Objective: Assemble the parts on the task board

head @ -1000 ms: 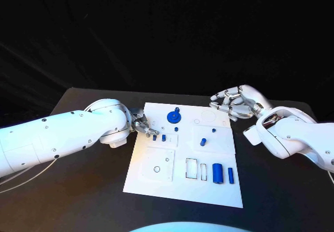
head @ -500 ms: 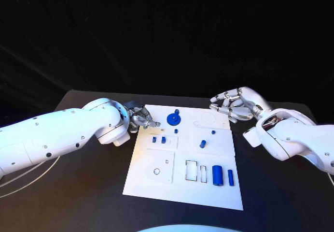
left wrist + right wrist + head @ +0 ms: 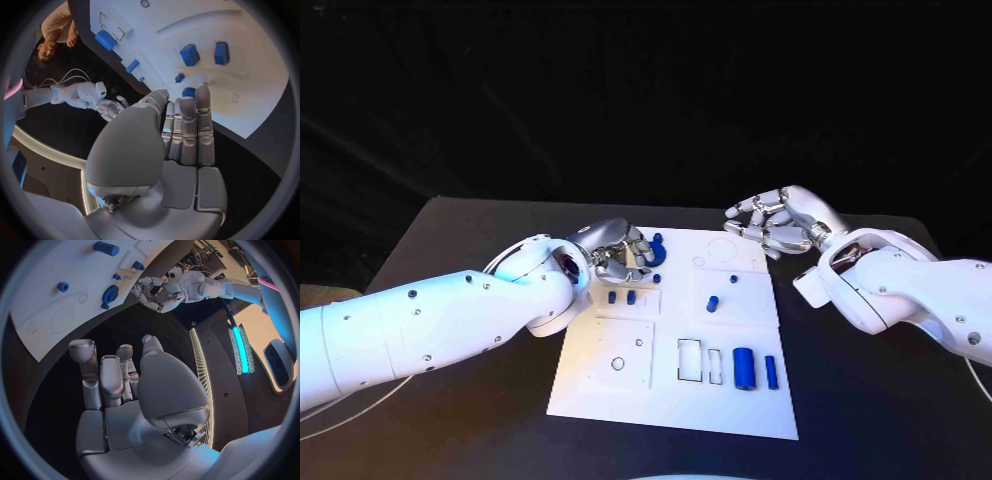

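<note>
Black cloth covers the table (image 3: 473, 225), and the white task board (image 3: 733, 405) lies across its middle with the blue parts spread over it. At the board's far edge, toward its left corner, sits the round blue disc part (image 3: 655, 252); the left hand (image 3: 620, 252) is right at it, fingers laid straight and close together, their tips beside the disc in the left wrist view. It seems to grip nothing, and whether a fingertip touches the disc cannot be told. Most likely the hand is there to seat or take hold of that part.

Just nearer on the board, two short blue pegs (image 3: 622, 298) stand side by side in a small outlined panel, and a tilted blue peg (image 3: 713, 304) lies toward the board's middle. Near the board's near right corner, a thick blue cylinder (image 3: 746, 369) and a thin blue bar (image 3: 770, 370) lie next to two outlined slots, probably waiting to be placed.

By the board's far right corner, the right hand (image 3: 773, 222) hovers with fingers loosely curled and parted, holding nothing, kept clear so the left can work.
</note>
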